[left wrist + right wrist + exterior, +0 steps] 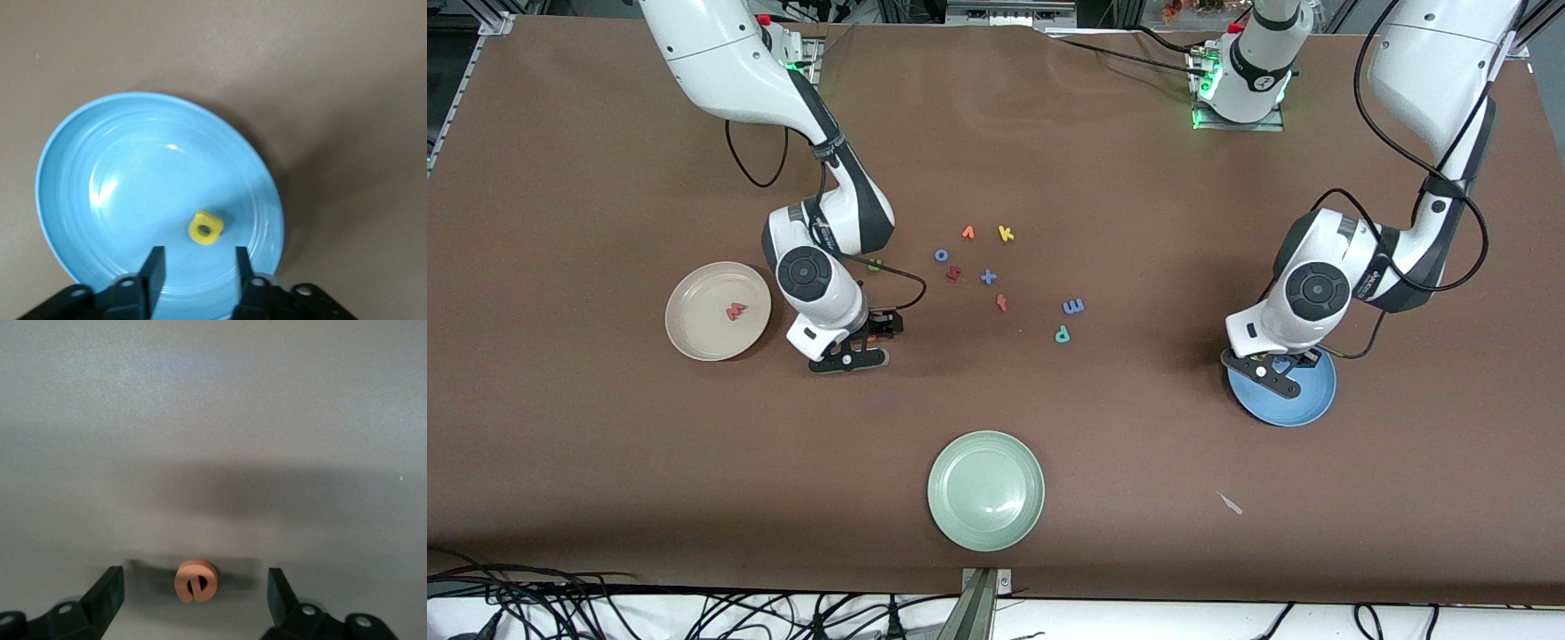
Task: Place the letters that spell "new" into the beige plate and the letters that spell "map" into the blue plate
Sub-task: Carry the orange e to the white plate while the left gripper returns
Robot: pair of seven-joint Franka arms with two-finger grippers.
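1. The left gripper (197, 270) hangs over the blue plate (1307, 398), its fingers (153, 272) parted and holding nothing. The yellow a (205, 227) lies flat on the plate's floor just ahead of the fingertips, clear of both.
2. The right gripper (193, 595) is low over the table (1103, 498) beside the beige plate (694, 333), jaws spread wide. The orange e (195, 580) lies on the table between the fingers, touching neither.
3. The red w (735, 311) lies in the beige plate, near its middle.
4. A small green letter (875, 264), probably the n, peeks out at the right arm's wrist; too much of it is hidden to be sure.
5. The blue m (1073, 307) and teal p (1063, 335) lie close together on the table, between the two grippers and nearer the front camera than the other loose letters.
6. Those others form a loose cluster: yellow k (1006, 234), an orange letter (967, 233), blue o (941, 255), a dark-red letter (953, 274), a blue x (988, 277) and red f (1002, 303).
7. A green plate (985, 524) sits near the table's edge closest to the front camera, well apart from everything else.
8. The blue plate stands toward the left arm's end, with open table all round it; the beige plate likewise toward the right arm's end.
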